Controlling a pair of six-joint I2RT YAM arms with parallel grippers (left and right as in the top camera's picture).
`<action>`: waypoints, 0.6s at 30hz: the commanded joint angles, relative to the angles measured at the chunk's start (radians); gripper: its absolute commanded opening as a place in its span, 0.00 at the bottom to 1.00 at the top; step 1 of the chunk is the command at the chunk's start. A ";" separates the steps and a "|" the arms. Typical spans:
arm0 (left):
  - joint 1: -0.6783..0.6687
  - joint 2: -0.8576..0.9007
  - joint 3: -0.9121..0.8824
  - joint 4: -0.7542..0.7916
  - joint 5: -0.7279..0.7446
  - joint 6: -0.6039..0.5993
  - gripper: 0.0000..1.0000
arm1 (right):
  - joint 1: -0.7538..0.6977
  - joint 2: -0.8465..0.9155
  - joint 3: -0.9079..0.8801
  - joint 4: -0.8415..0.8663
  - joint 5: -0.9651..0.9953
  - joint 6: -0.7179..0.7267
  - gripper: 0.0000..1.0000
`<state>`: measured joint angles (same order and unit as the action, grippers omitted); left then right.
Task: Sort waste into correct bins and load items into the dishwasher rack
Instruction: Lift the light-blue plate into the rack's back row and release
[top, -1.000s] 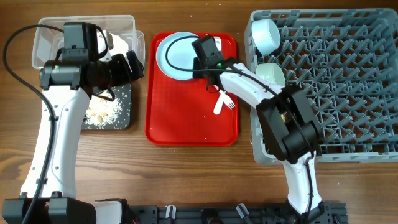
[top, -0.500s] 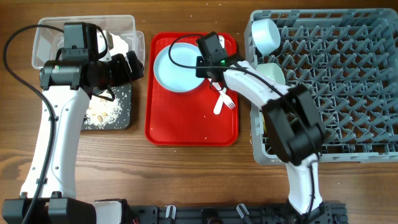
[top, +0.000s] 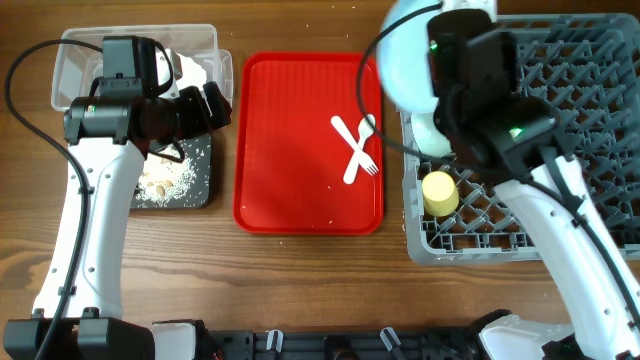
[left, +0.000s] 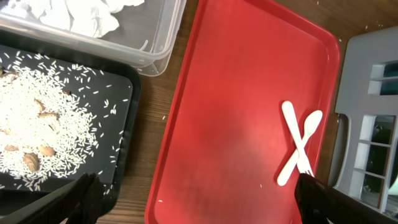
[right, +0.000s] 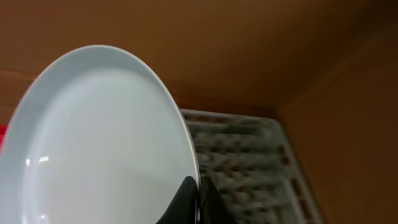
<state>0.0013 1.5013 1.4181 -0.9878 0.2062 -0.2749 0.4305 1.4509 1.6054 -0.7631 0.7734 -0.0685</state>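
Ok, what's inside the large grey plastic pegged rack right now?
A small yellow cup stands near the rack's left edge, with part of a pale green bowl just beyond it. The right arm and its held pale blue round plate cover the far-left corner and middle.

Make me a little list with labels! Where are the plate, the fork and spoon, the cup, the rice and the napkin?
plate: pale blue plate, held up by its rim in the right jaws, near the rack's left edge
fork and spoon: white fork and spoon, crossed on the red tray
cup: yellow cup, inside the grey rack
rice: rice scraps, in the black tray
napkin: crumpled napkin, in the clear tub
left jaws: open, holding nothing
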 joint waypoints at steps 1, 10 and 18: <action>0.005 -0.002 0.009 0.003 0.002 -0.005 1.00 | -0.097 0.006 0.004 0.006 0.109 -0.145 0.04; 0.005 -0.002 0.009 0.003 0.001 -0.005 1.00 | -0.315 0.172 0.003 0.085 -0.024 -0.316 0.04; 0.005 -0.002 0.009 0.003 0.001 -0.005 1.00 | -0.347 0.390 0.003 0.183 0.016 -0.430 0.04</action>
<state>0.0013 1.5013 1.4181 -0.9878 0.2062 -0.2745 0.0887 1.7916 1.6051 -0.6235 0.7635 -0.4633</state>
